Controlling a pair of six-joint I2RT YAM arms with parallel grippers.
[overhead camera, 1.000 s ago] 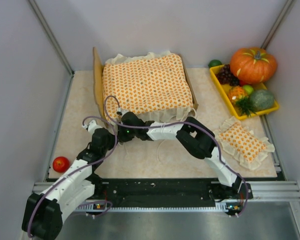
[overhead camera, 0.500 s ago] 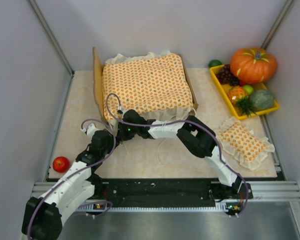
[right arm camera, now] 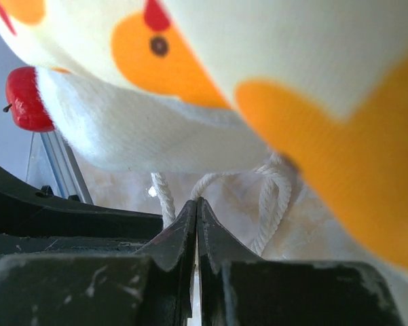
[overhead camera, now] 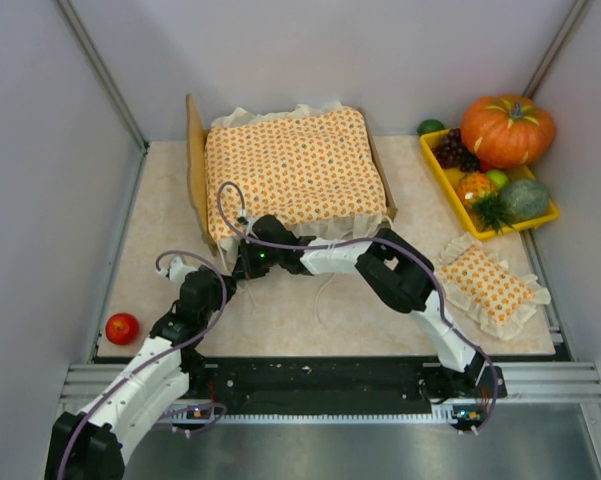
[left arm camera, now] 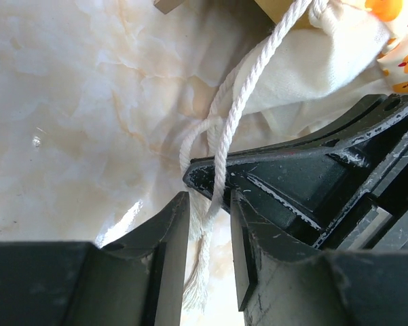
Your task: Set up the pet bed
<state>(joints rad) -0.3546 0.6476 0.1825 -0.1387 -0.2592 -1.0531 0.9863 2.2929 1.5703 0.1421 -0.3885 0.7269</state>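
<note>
Top external: pet bed [overhead camera: 193, 160] stands at the far middle of the table [overhead camera: 160, 205], its tall headboard on the left side. Orange-dotted bedspread [overhead camera: 295, 170] covers the whole top; cream ruffle hangs over the near edge. Frame wood shows only at the headboard and along the right rail.

Matching pillow [overhead camera: 485, 283] lies flat on the table, well apart from the bed, near the right edge. Yellow tray [overhead camera: 442, 178] of fruit sits far right with a pumpkin [overhead camera: 507, 128] at its far end. Red apple [overhead camera: 122, 327] is near the left edge, close to the left arm [overhead camera: 150, 360].

Both arms reach to the bed's near left corner. Right arm [overhead camera: 400, 280] crosses over from the right, its wrist just under the ruffle.

Left wrist: left gripper [left arm camera: 209, 197] is low over the marble surface, fingers narrow with a small gap. White twisted cord [left arm camera: 241, 102] comes down from the ruffle and runs through that gap, frayed end on the table. The gap looks wider than the cord, so not pinched as far as I can tell. The cord also crosses the tip of the other gripper, which lies just beside on the right.

Right wrist: right gripper [right arm camera: 197, 204] has its fingers pressed together, only a thin seam showing and the white cord running into their tips. Cord loops hang just beyond the tips. Bedspread cloth fills the top of the view, very close and blurred
</note>
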